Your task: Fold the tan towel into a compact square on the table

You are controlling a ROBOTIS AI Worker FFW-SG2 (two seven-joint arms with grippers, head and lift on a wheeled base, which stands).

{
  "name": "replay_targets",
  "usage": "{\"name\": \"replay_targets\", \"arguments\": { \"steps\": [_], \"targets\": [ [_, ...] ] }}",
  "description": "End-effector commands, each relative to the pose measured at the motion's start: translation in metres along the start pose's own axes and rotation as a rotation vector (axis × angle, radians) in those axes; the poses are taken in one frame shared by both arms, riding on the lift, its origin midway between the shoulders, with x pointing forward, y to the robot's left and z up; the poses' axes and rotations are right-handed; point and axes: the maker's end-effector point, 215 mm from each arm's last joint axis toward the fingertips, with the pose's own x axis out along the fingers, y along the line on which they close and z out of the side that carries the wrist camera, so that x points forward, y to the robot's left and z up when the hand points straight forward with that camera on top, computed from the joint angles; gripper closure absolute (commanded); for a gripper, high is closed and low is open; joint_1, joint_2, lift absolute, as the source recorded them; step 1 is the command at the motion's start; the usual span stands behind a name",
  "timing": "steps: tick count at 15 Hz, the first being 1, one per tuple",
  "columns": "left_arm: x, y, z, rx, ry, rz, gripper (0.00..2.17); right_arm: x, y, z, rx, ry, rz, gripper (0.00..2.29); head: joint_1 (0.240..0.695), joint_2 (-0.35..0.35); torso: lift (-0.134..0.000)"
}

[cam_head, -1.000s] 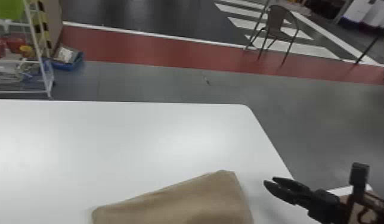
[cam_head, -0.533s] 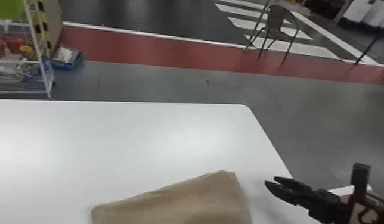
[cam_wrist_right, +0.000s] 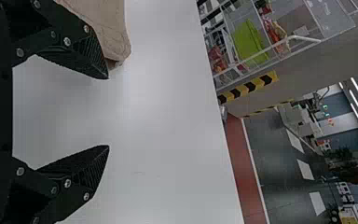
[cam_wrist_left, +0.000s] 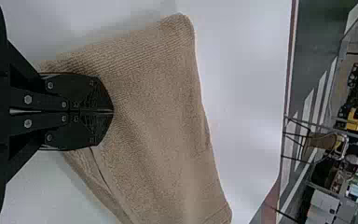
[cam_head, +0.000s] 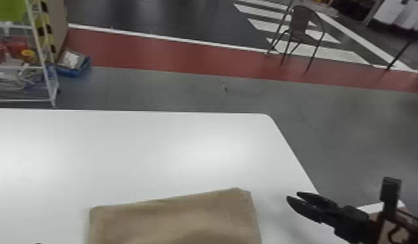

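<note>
The tan towel lies folded on the white table, its near part cut off by the head view's bottom edge. A small dark part of my left gripper peeks in left of it. In the left wrist view my left gripper is shut above the towel; whether cloth is pinched or touched is unclear. To the towel's right, my right gripper is over the table. Its fingers are spread with nothing between them in the right wrist view, one overlapping a towel corner.
The white table ends in a rounded far right corner, with floor beyond. A wire rack and a blue tray stand past its far left edge. A chair is farther off. Something brown and printed is beneath the right arm.
The towel's far left corner has shifted away from me and slightly left, so its far edge is less slanted. A dark part has appeared at the bottom left. The right gripper has barely moved.
</note>
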Motion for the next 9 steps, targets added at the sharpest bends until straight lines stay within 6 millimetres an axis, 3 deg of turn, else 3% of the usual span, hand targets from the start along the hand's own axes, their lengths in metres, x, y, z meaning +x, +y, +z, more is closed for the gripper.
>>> {"name": "replay_targets", "arguments": {
  "steps": [1, 6, 9],
  "targets": [
    [-0.002, 0.015, 0.002, 0.002, -0.003, 0.027, 1.79, 0.0, 0.0, 0.0, -0.002, 0.001, -0.001, 0.42, 0.695, -0.35, -0.123],
    [-0.011, 0.027, 0.005, -0.009, -0.017, 0.037, 1.79, 0.004, 0.002, -0.001, 0.009, 0.004, 0.001, 0.42, 0.695, -0.35, -0.123],
    [-0.03, 0.007, 0.039, -0.022, -0.105, -0.036, 1.79, 0.01, 0.01, -0.007, 0.044, 0.014, 0.015, 0.42, 0.695, -0.35, -0.123]
  ]
}}
